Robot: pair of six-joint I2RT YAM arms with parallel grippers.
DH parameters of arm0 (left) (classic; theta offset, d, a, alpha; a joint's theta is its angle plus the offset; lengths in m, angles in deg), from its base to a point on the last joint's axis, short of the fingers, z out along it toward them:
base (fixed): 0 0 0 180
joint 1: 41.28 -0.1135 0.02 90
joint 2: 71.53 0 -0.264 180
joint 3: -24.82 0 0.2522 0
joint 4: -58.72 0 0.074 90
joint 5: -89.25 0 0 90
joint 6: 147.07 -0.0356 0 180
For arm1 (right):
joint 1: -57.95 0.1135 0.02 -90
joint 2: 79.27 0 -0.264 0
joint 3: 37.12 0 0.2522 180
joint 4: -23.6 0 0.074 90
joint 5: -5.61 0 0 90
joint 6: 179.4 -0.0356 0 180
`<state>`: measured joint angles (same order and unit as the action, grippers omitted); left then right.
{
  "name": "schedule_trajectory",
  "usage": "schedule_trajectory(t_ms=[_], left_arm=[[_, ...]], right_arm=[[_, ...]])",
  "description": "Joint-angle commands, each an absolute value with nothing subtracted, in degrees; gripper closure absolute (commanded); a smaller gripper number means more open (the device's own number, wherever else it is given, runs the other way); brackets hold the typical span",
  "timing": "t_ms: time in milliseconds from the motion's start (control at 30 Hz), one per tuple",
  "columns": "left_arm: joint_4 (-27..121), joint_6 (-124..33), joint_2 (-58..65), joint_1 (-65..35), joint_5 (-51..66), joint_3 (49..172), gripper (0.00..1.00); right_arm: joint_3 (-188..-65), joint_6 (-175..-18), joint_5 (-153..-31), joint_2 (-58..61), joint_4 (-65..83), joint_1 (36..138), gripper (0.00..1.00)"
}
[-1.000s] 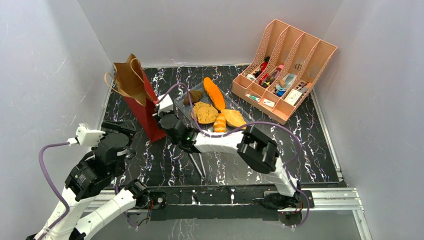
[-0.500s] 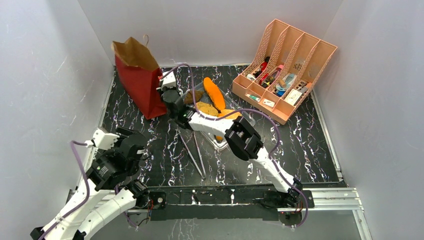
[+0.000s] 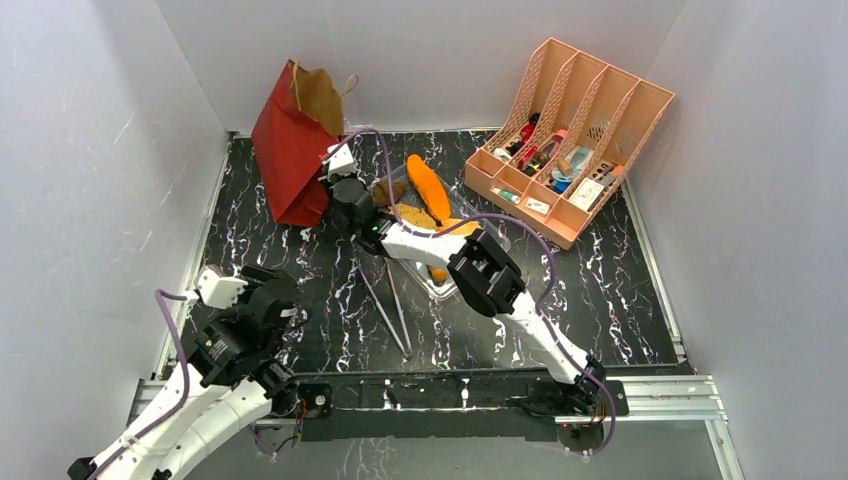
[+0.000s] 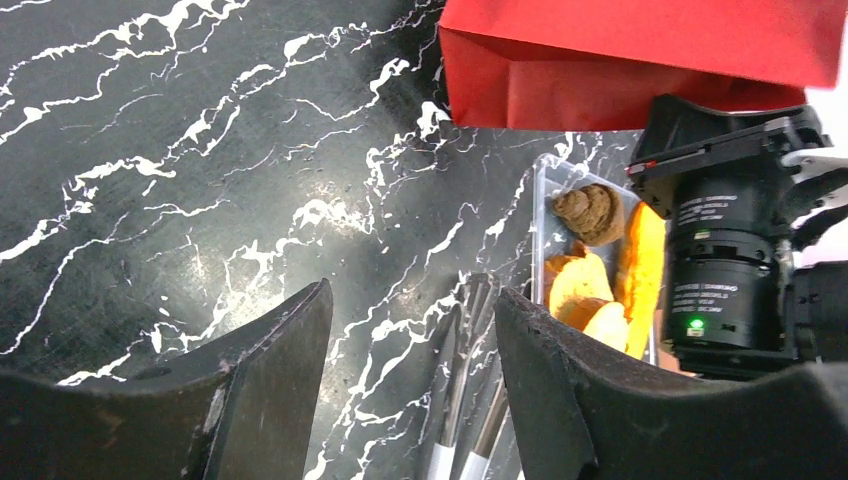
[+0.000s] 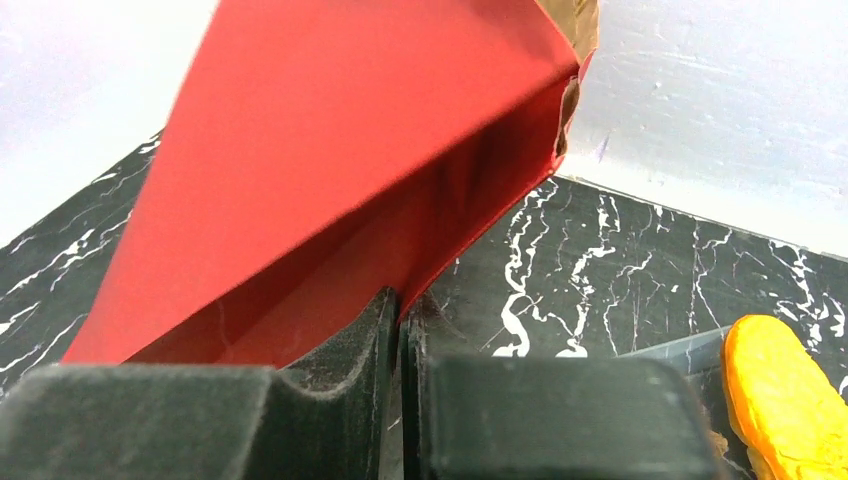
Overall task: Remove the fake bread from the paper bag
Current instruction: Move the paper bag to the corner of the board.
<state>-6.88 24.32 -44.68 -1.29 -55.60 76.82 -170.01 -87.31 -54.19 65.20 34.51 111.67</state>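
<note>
**Right gripper pinching the tilted bag, bread in the tray**

At your front left, the left gripper (image 4: 412,295) hangs over the black marbled table (image 3: 250,240) with its fingers spread wide and nothing between them. Behind it, the red paper bag (image 3: 290,150) is tipped over, its brown mouth aimed up toward the rear wall. Your right gripper (image 5: 402,300) has its fingers pressed together on the bag's bottom edge. Thin metal sticks (image 3: 390,310) lie on the table nearer the bases. Just right of the bag, the fake bread (image 3: 428,187) sits in the clear plastic tray (image 4: 545,200): 1 orange loaf, a dark lump and tan pieces. The pink desk organiser (image 3: 570,130) stands at rear right.
</note>
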Motion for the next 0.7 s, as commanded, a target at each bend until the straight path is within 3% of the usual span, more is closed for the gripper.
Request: schedule_trajectory(t_ms=[0, 400, 667], left_arm=[[-9.6, 27.2, -46.2, -1.1, -55.4, 77.2, 0.41], [-9.0, 28.5, -47.4, -1.1, -53.0, 74.8, 0.41], [-8.2, 28.1, -47.0, -1.1, -52.4, 74.4, 0.41]], right_arm=[[-171.8, -81.8, -54.9, 61.0, 37.0, 113.9, 0.98], [-174.8, -66.5, -54.4, 60.7, 40.1, 114.4, 1.0], [-173.4, -68.3, -55.8, 60.7, 38.1, 113.8, 0.99]])
